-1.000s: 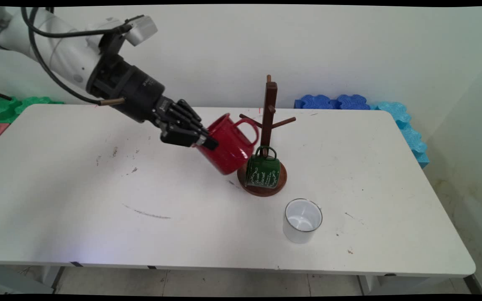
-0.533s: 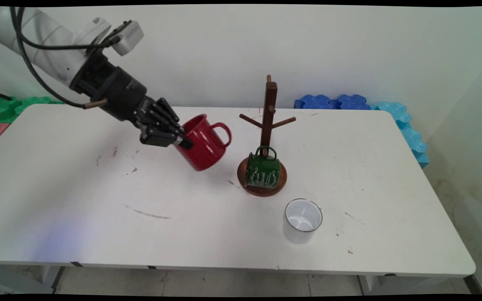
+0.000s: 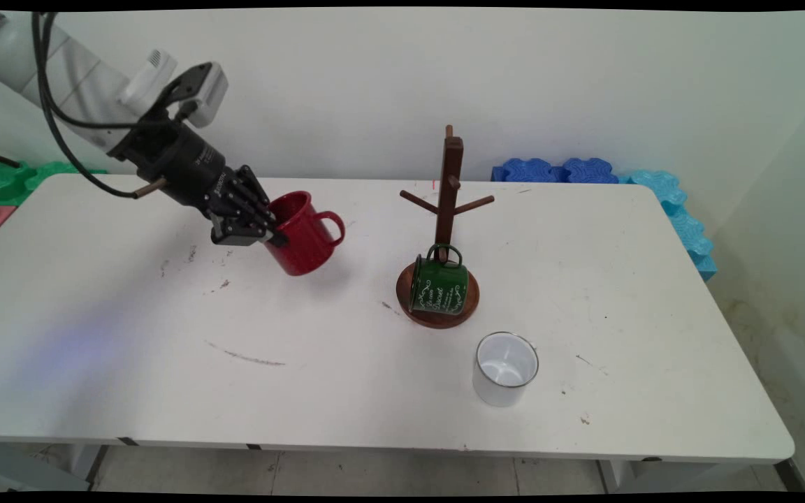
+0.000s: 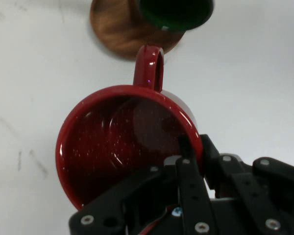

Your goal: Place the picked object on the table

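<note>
My gripper [image 3: 273, 236] is shut on the rim of a red mug [image 3: 302, 234], which hangs tilted just above the table, handle pointing right. In the hand view one finger sits inside the red mug [image 4: 122, 142] and the other outside its wall, with my gripper [image 4: 193, 154] at the rim's lower right. To the right stands a wooden mug tree [image 3: 446, 202] on a round base [image 3: 469, 307]. A green mug [image 3: 437, 286] hangs by its handle low on it and rests over the base. The green mug's mouth [image 4: 176, 12] and the base [image 4: 115, 32] show at the hand view's top.
A white mug [image 3: 505, 368] stands upright near the table's front, right of centre. Blue foam pieces [image 3: 560, 170] lie at the back right beyond the table, green and red ones [image 3: 4, 183] at the far left. The table's front edge [image 3: 374, 443] runs along the bottom.
My gripper has carried the red mug left and slightly down, away from the mug tree. The green and white mugs have not moved.
</note>
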You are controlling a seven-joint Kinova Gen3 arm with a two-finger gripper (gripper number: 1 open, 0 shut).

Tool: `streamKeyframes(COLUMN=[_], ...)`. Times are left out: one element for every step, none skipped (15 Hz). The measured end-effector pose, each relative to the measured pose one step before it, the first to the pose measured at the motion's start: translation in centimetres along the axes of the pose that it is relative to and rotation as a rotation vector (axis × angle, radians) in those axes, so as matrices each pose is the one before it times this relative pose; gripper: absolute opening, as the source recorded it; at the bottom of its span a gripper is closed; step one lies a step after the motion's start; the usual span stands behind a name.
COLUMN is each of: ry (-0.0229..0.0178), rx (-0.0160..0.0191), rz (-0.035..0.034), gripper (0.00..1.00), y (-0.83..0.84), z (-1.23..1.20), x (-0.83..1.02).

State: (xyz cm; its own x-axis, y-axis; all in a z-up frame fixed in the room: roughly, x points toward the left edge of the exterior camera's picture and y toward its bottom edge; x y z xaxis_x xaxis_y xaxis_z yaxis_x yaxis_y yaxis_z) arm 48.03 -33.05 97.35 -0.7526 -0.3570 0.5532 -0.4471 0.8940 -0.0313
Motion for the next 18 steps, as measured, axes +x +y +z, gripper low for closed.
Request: streamKeyframes(ry=[-0.01025, -0.01505, -0.0097, -0.01421, -0.01568, -0.01498, -0.01134, -0.00715, -0.00953, -0.00601, -0.00841, -0.00899, -0.00808, -0.00596, -0.00588, -0.00509, -0.00231, -0.00145], rx=[0.00831, 0.01168, 0.00787, 0.01144, 0.01323, 0.01202, 0.00914, 0.0058, 0.00797, 0.00528, 0.00695, 0.00698, 0.00608, 0.00419, 0.00458, 0.00424, 0.00241, 0.00231], rz=[0.00901, 0.01431, 0.00935, 0.01489, 0.01872, 0.01827, 0.014, 0.00927, 0.0139, 0.00899, 0.01394, 0.01553, 0.01467, 0.01164, 0.01337, 0.01454, 0.00848, 0.00663], gripper=[0.0, 0.0, 0.0, 0.0, 0.0, 0.0, 0.0, 0.0, 0.0, 0.0, 0.0, 0.0, 0.0, 0.0, 0.0, 0.0, 0.0, 0.0], y=[-0.187, -0.307, -0.193, -0.292, -0.338, -0.298, -0.218, -0.135, -0.173, -0.106, -0.122, -0.101, -0.066, -0.032, -0.016, 0.008, 0.007, -0.002], z=[0.147, 0.289, 0.198, 0.35, 0.474, 0.547, 0.541, 0.37, 0.609, 0.404, 0.652, 0.766, 0.776, 0.648, 0.737, 0.818, 0.492, 0.37], x=[-0.215, -0.293, -0.203, -0.295, -0.303, -0.284, -0.205, -0.119, -0.15, -0.091, -0.089, -0.065, -0.024, 0.037, 0.086, 0.158, 0.146, 0.123])
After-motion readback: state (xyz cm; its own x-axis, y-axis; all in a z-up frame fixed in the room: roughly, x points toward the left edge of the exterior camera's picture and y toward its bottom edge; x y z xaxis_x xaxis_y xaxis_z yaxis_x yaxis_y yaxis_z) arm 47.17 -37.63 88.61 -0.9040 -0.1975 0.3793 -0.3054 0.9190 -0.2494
